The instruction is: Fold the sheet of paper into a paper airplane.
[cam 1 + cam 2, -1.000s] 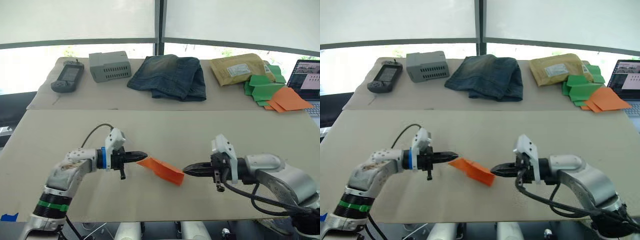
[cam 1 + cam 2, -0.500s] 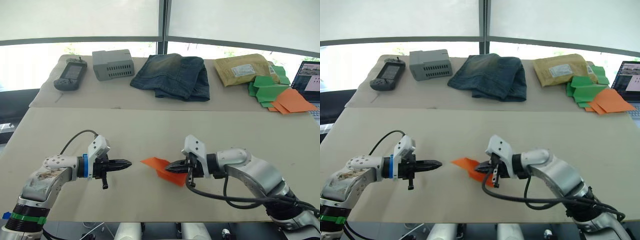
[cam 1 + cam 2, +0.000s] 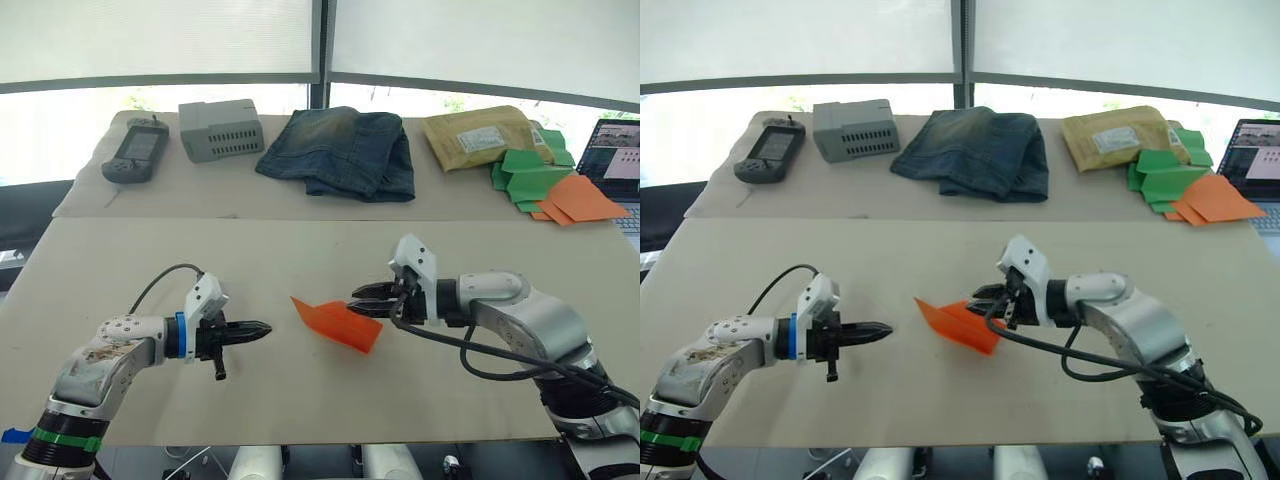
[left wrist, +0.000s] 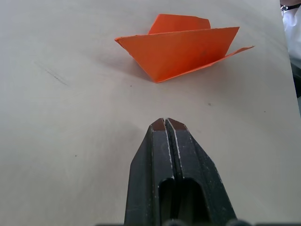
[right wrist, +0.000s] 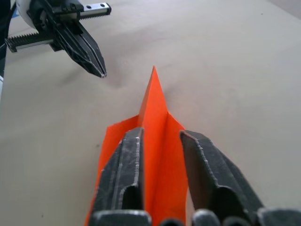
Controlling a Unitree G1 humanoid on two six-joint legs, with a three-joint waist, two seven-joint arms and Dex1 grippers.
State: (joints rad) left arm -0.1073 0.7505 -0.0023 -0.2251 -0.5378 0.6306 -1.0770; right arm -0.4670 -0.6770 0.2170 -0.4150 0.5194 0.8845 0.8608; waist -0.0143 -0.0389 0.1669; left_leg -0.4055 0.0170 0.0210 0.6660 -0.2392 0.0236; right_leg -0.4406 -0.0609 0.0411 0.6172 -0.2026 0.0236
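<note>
Beige desk (image 3: 120,260), in two adjoining sections, set before bright windows with white blinds.

Far section, from the robot's left to its right: dark handheld device (image 3: 134,153); grey vented box (image 3: 221,129); folded denim garment (image 3: 340,153); padded yellow envelope (image 3: 480,136); pile of green and orange paper pieces (image 3: 550,185); laptop (image 3: 618,150), cut off by the frame edge.

Near section, centre: paper airplane (image 3: 336,322), bright orange, a pointed wedge with layered flaps. Its nose points toward the robot's left; its underside rests on the desk and one flap stands up on edge. In the left wrist view it reads as a triangular upright panel with a second flap behind and a thin edge lying flat.

Right end effector (image 3: 365,297): two black fingers spread apart, placed at the tail end of the airplane. In the right wrist view the raised central fold runs up between the two fingers (image 5: 124,174), one finger over the orange flap on one side; whether either finger presses the paper cannot be told.

Left end effector (image 3: 258,329): fingers pressed together, tips meeting, holding nothing. It lies low over the desk to the robot's left of the airplane, tips aimed at the nose, apart from the paper with bare desk between. A black cable loops from its wrist.
</note>
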